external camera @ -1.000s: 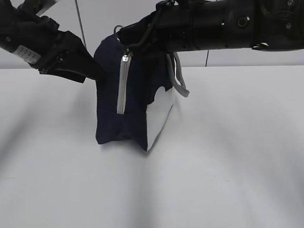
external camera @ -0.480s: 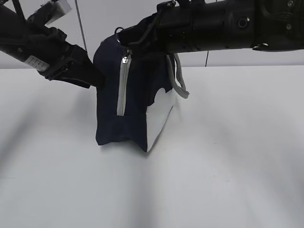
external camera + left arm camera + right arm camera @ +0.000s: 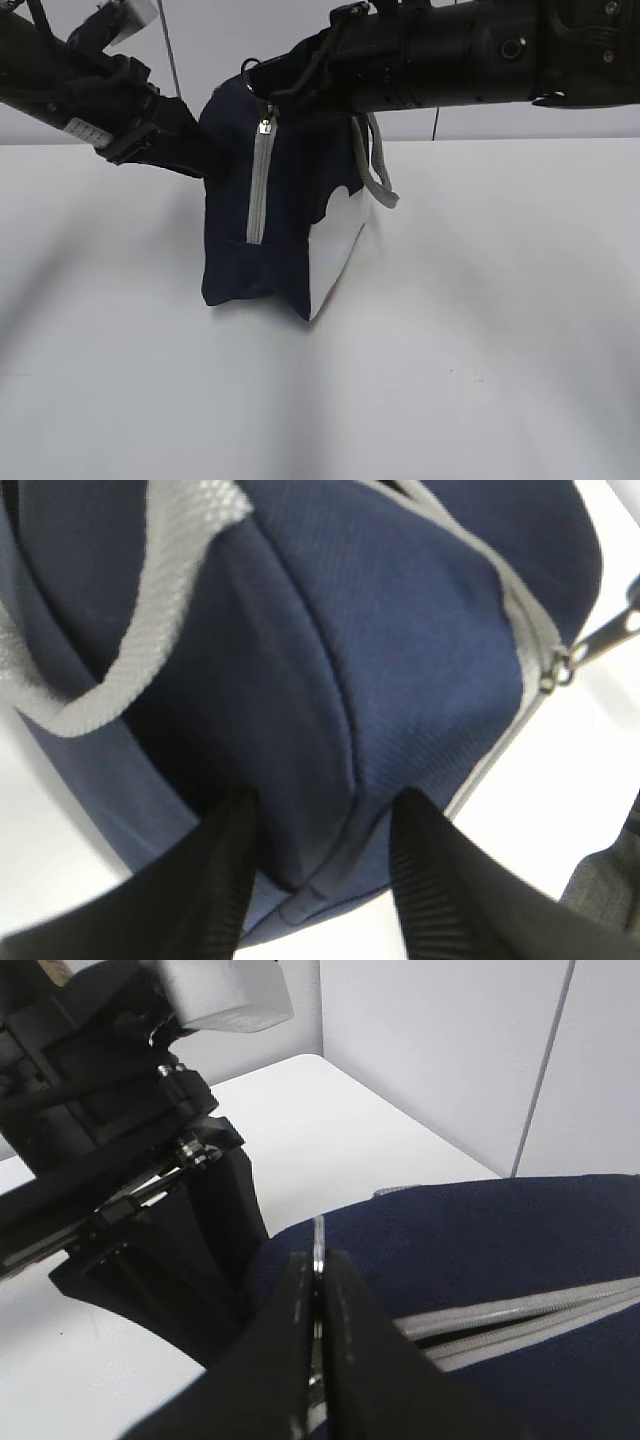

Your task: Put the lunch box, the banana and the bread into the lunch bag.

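Since the earlier frame the left gripper point(image 3: 320, 865) had pushed in against the lunch bag point(image 3: 290, 200), its jaws narrowing around a fold of navy fabric at the bag's end, apparently bracing the partly open bag for zipping shut. The right gripper point(image 3: 318, 1290) was pinched together on the ring pull point(image 3: 318, 1250).

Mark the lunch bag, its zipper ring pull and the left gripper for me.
lunch bag point(image 3: 290, 255), exterior view, navy front panel beside the zipper.
zipper ring pull point(image 3: 318, 1235), right wrist view, thin metal edge showing above the shut right gripper point(image 3: 318, 1260).
left gripper point(image 3: 320, 830), left wrist view, midway between the fingertips, at the bag's corner.
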You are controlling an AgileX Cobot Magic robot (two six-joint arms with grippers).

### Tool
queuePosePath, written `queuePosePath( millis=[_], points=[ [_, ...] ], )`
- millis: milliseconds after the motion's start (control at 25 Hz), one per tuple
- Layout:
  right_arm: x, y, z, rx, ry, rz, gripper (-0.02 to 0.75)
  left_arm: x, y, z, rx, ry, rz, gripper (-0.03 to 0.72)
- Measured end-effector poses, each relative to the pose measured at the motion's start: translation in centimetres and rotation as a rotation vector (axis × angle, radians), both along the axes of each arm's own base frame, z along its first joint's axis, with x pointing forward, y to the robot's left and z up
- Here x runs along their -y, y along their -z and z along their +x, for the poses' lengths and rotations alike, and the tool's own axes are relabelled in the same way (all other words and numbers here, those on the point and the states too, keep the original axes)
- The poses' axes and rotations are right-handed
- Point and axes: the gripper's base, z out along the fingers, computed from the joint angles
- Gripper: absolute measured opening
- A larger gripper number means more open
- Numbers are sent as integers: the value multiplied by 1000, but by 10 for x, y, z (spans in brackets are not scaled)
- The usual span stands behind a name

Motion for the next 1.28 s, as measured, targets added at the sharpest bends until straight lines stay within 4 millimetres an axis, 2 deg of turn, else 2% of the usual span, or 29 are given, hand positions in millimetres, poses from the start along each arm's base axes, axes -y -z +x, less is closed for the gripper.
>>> queuePosePath(
  millis=[200,480,680,1280],
  points=[
    [0,0,0,0,-1,1,-16,1,-1,1,43,26,-1,303],
    [0,0,-1,-1,-8,2,-16,3,7,6,23,25,-25,195],
    [0,0,-1,1,-10,-3,-16,4,7,4,10,36,-34,16],
    [-2,-3,-1,2,-19,14,-16,6,7,-1,-38,71,-49,4]
  ],
)
